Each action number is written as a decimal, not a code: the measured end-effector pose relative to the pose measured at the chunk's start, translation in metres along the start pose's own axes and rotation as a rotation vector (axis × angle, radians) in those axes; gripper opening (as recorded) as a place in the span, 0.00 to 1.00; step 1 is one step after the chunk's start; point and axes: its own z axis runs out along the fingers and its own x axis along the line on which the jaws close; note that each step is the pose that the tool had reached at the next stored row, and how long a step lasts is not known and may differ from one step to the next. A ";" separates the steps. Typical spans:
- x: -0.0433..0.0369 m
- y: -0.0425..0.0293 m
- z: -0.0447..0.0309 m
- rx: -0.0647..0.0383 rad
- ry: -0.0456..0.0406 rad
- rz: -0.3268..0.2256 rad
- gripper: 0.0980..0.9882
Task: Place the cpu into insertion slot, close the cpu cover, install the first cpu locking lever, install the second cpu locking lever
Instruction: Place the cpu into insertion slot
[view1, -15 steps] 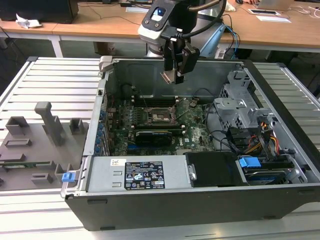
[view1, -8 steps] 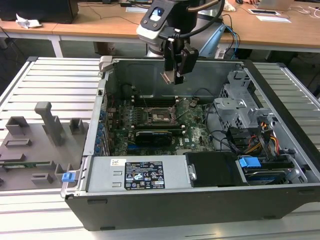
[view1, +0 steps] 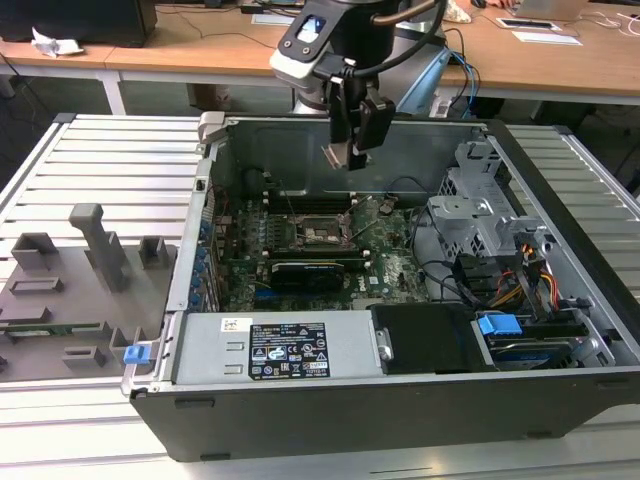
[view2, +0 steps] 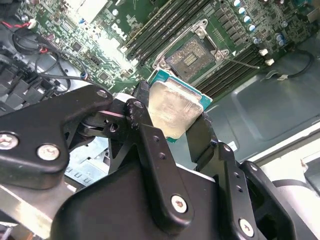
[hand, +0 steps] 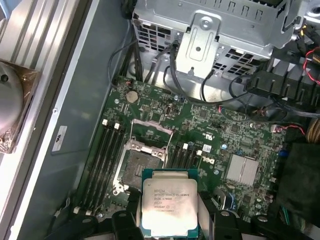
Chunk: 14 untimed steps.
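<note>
At the exterior view's left, a grey fixture tray (view1: 70, 270) lies on the slatted metal desk (view1: 110, 150). Just to its right sits the open computer case (view1: 400, 410). Inside it, going rightward, are the green motherboard (view1: 390, 265) carrying the insertion slot (view1: 322, 228), a labelled power supply (view1: 285, 350) along the near wall, and a metal drive cage (view1: 480, 210) with coloured cables (view1: 535, 285) beside it.

The gripper (view1: 350, 150) hangs over the slot, clamped on the cpu (view1: 336, 157). The cpu is well clear of the board and touches nothing else. The chip is slightly oblong, so it has a long axis.

The first wrist view looks down on the cpu's (hand: 170, 207) printed metal top, ringed by its green edge. Its sides run roughly parallel to those of the slot (hand: 142, 165), which lies uncovered with its dark contact field showing, between rows of memory slots (hand: 102, 155).

The second wrist view shows the grasp itself. The black fingers (view2: 145, 102) press on two opposite edges of the cpu (view2: 175, 112), closed only to the chip's width. The silvery top faces the camera, and the slot (view2: 192, 57) lies beyond it on the board.
</note>
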 end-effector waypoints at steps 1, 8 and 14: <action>0.0000 0.0000 0.0003 0.000 -0.0012 0.014 0.49; 0.0007 -0.0029 0.0026 0.000 -0.0065 0.066 0.49; 0.0018 -0.0055 0.0040 0.000 -0.0068 0.067 0.49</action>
